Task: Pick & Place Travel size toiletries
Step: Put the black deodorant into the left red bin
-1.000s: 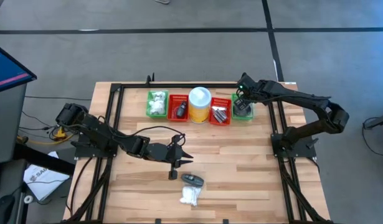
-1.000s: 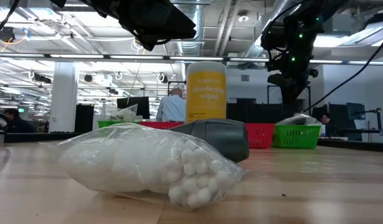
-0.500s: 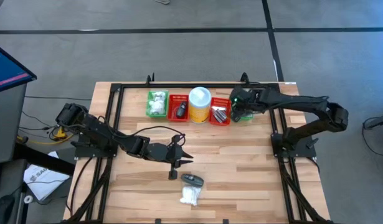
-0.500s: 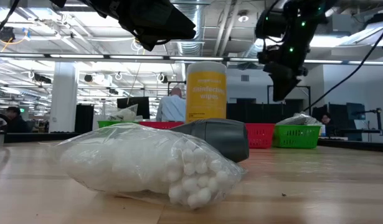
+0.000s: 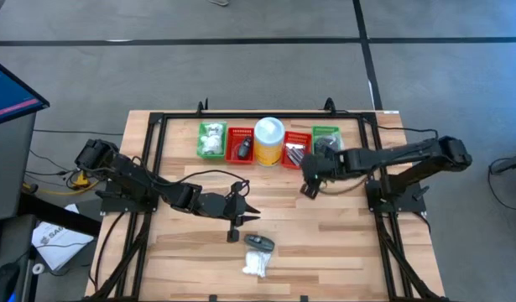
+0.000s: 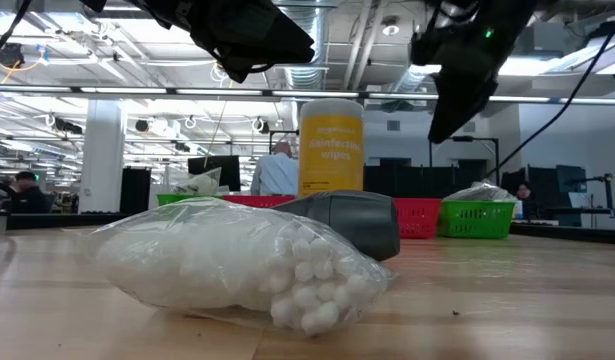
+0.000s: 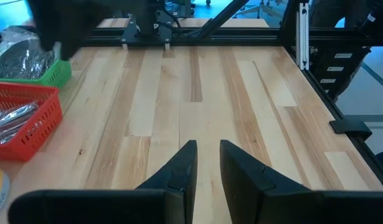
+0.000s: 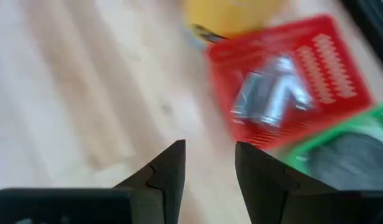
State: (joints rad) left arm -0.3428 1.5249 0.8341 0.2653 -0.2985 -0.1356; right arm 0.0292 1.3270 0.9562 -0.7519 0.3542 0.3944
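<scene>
bare wood lies ahead of the right gripper [image 5: 308,190], its fingers parted and empty, while behind it the basket row [image 5: 296,152] and yellow canister [image 5: 268,140] block passage.

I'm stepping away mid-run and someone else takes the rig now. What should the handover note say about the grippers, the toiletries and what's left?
Right gripper: open, empty, over bare table just in front of the basket row.
Left gripper: fingers close together, nothing between them, waiting mid-table.
Sorted: white bundles in the left green basket, a dark item in the red basket beside it, silvery pieces in the right red basket, a dark wrapped item in the right green basket.
Left to do: the bag of white balls and the dark grey item lie loose near the table's front edge, touching each other.
</scene>
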